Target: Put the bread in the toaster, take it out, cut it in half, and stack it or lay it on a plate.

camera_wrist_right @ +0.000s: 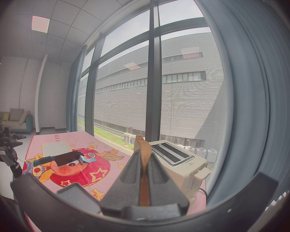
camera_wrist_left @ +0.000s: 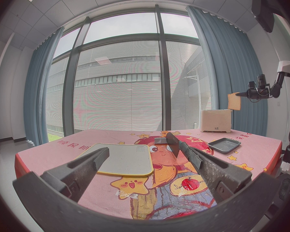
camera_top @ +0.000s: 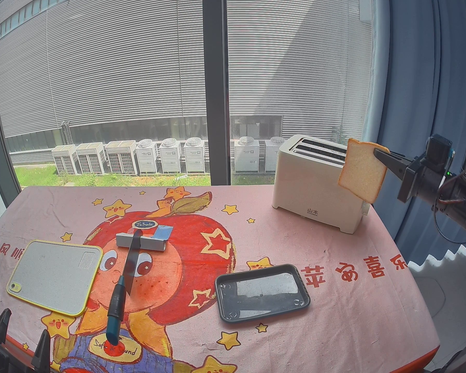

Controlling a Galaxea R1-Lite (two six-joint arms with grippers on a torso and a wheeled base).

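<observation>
The right pincer pinches the bread by its upper edge, so the slice hangs tilted in the air from the tips. The toaster stands just ahead of and below this pincer, its slots open upward and a little past the slice, not under it. The left pincer is spread and holds nothing, low at the near edge of the surface, with the board and knife just ahead of it and the plate farther off toward the right arm.

Judged from this, the slice is at the toaster step. The hold is thin and off-centre, so the bread may swing, tear at the pinch or slip out. If it goes down before it lines up with a slot, its lower edge may catch on the toaster top and fold, or nudge the toaster along the cloth
</observation>
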